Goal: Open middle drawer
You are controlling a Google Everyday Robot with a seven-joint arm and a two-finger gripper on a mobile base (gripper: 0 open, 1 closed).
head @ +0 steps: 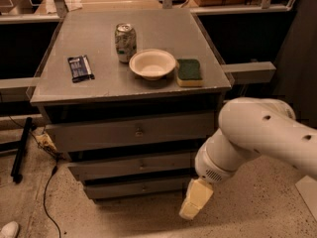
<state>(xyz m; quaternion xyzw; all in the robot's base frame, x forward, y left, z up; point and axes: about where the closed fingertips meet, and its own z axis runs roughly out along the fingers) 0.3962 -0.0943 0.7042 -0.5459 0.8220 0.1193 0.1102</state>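
Observation:
The grey cabinet has three stacked drawer fronts. The middle drawer [131,165] is a long, low grey front with a small central knob, and it sits flush, closed. The top drawer [133,131] above it is taller and wider, and the bottom drawer [136,188] is narrower. My gripper [194,201] hangs from the white arm [257,135] at the lower right, pointing down, just right of the bottom drawer's end and below the middle drawer's right end. It touches nothing that I can see.
On the cabinet top [99,88] stand a soda can [125,42], a white bowl [152,63], a green and yellow sponge [189,72] and a dark snack bar [80,67]. A cable [47,192] and a black bar [20,150] lie on the floor at left.

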